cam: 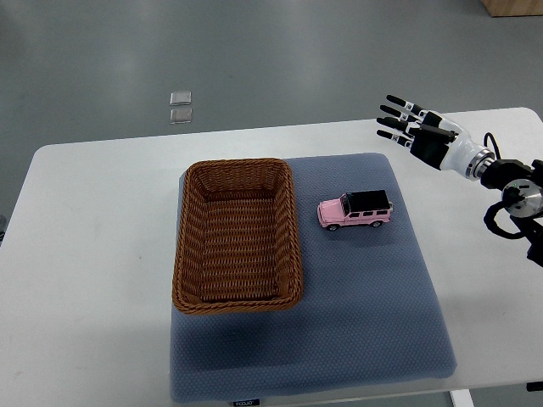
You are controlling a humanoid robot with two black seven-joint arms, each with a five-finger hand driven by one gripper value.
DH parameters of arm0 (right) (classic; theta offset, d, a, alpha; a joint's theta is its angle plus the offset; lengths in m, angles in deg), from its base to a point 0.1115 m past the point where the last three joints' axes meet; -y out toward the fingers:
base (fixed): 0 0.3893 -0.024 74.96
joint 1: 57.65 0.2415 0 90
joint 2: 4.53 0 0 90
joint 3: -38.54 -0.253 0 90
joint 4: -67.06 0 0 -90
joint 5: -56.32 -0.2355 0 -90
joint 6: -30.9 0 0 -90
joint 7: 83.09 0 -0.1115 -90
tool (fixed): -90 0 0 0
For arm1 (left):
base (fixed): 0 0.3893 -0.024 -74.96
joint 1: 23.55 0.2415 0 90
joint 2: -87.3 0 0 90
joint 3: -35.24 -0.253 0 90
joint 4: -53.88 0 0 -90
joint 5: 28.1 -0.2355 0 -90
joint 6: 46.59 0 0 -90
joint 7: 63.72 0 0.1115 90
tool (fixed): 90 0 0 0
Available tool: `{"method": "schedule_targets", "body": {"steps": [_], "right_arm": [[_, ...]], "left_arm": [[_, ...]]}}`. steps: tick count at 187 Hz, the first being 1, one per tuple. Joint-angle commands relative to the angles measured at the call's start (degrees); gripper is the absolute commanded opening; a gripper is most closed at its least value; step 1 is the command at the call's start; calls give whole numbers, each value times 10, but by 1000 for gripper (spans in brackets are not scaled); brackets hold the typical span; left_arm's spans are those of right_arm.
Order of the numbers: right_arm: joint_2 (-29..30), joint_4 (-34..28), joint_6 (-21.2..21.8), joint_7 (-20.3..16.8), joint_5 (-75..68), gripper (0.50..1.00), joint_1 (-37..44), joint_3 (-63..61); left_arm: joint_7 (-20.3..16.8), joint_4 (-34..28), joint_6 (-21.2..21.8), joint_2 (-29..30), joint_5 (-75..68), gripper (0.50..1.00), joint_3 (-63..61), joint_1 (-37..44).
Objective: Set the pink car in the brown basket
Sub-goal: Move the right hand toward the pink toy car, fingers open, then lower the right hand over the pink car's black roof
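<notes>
A pink toy car [355,210] with a black roof sits on the blue-grey mat [373,297], just right of the brown wicker basket [189,254]. The basket is empty and lies on the mat's left part. My right hand [405,125] comes in from the right edge and hovers above the table's back right, beyond the car and a little to its right. Its fingers are spread and hold nothing. My left arm does not show.
The mat lies on a white table [85,254]. Two small clear squares [180,108] lie on the grey floor beyond the table's far edge. A cardboard box corner [513,7] shows at the top right.
</notes>
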Motion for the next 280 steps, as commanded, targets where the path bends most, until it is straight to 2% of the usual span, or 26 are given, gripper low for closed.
{"method": "schedule_targets", "body": {"steps": [1, 43, 86, 120, 150, 192, 239, 280], "right_arm": [[0, 0, 0, 0, 1, 913, -2, 1], [1, 0, -1, 0, 30, 915, 0, 1], [-5, -3, 2, 16, 91, 915, 8, 0], [-7, -3, -15, 21, 156, 915, 14, 1], [-15, -5, 19, 60, 228, 915, 27, 1], [-21, -31, 20, 101, 356, 915, 46, 1], [-50, -94, 20, 138, 530, 915, 61, 1], [-67, -123, 20, 180, 638, 913, 71, 3]], "left_arm": [[-1, -1, -1, 0, 0, 1000, 0, 0], [-1, -2, 2, 0, 0, 1000, 3, -1], [-1, -9, 4, 0, 0, 1000, 0, -2], [-1, -7, 4, 0, 0, 1000, 0, -2], [-1, -8, 4, 0, 0, 1000, 0, -2], [-1, -7, 4, 0, 0, 1000, 0, -2], [-1, -8, 4, 0, 0, 1000, 0, -2], [-1, -7, 4, 0, 0, 1000, 0, -2]]}}
